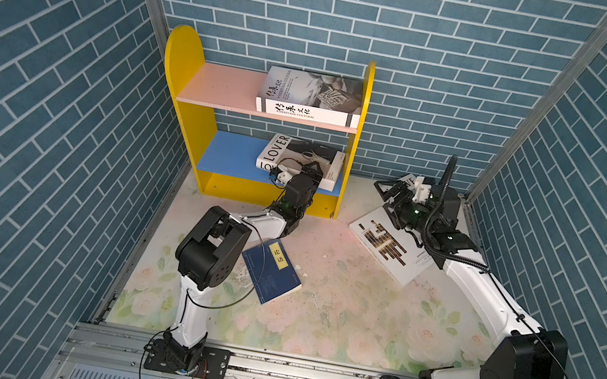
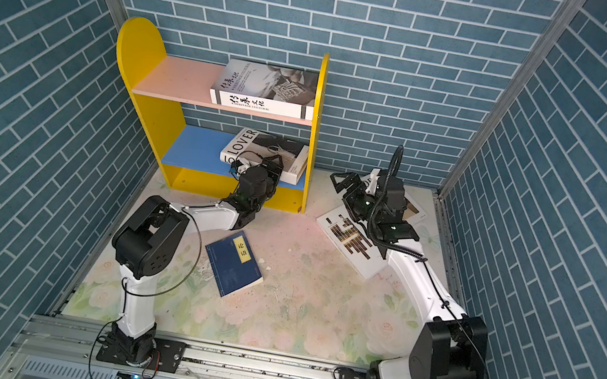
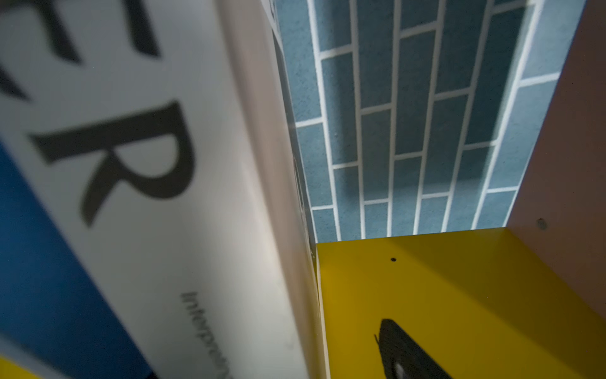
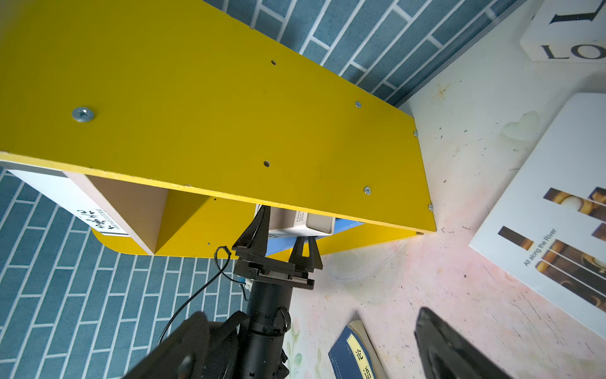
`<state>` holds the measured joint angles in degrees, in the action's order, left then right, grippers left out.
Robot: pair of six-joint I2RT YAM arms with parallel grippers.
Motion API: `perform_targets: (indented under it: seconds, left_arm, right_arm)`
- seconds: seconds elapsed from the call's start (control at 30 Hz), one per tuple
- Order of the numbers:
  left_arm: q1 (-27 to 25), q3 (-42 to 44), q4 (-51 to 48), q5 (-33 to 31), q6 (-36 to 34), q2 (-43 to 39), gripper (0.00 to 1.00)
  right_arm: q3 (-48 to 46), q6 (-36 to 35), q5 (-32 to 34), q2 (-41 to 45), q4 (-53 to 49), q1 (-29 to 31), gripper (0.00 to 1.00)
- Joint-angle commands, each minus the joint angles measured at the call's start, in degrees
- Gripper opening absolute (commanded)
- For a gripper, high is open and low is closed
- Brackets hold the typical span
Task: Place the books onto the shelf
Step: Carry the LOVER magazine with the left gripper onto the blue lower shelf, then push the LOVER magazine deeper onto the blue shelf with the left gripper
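On the shelf (image 1: 184, 64) (image 2: 139, 56) the Heritage Cultural book (image 1: 310, 94) lies on the pink board. The LOVER book (image 1: 299, 156) (image 3: 147, 197) lies askew on the blue board. My left gripper (image 1: 316, 169) (image 4: 284, 229) stands open, its jaws straddling that book's near corner; one finger (image 3: 403, 351) sits clear of the cover. On the floor lie the brown-bar book (image 1: 388, 247) (image 4: 541, 213), the navy book (image 1: 271, 269) (image 4: 354, 357) and the LOEWE book (image 4: 567, 32), mostly hidden under my right arm in both top views. My right gripper (image 1: 390, 191) (image 4: 314, 354) hangs open and empty beside the shelf.
Blue brick walls (image 1: 33, 109) close in the back and both sides. The shelf's right yellow panel (image 4: 196, 98) stands between my two grippers. The pink board's left half (image 1: 222, 87) and the blue board's left half (image 1: 232, 152) are bare. The floral floor (image 1: 335, 310) spreads in front.
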<state>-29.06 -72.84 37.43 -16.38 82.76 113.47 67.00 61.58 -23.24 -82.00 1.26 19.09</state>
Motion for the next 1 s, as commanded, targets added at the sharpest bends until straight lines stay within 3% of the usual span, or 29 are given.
perform_targets:
  seconds: [0.0, 0.1, 0.2, 0.37, 0.57, 0.73, 0.97]
  left_arm:
    - [-0.89, -1.09, -7.13, 1.88, -0.26, -4.69, 0.9]
    - [-1.36, 0.73, -11.62, 4.06, 1.51, -7.87, 0.99]
    - [-1.36, 2.7, -16.73, 7.2, 1.86, -11.75, 1.0]
    - [0.71, -1.99, -33.13, 20.33, -4.69, -14.99, 1.0]
    - [3.04, -3.54, -40.83, 32.55, -9.65, -15.68, 1.0]
    - [5.45, -5.5, -40.08, 37.72, -10.4, -12.36, 0.99]
    - [7.15, -8.05, -38.31, 39.72, -12.65, -11.47, 1.0]
  right_arm:
    - [-0.56, -0.68, -1.27, -0.12, 1.53, -0.44, 0.98]
    - [-0.95, -0.04, -1.49, -0.61, 3.13, -0.46, 0.98]
    - [-1.17, 0.27, -1.72, -1.4, 4.51, -0.5, 0.98]
    - [-0.83, -0.47, -1.38, -3.32, 6.39, -0.55, 0.98]
    - [0.85, -2.51, 0.06, -5.74, 6.13, -0.37, 0.98]
    - [1.06, -2.31, 1.34, -7.76, 7.05, -0.2, 0.98]
    - [1.7, -1.65, 3.33, -9.67, 7.81, 1.01, 0.98]
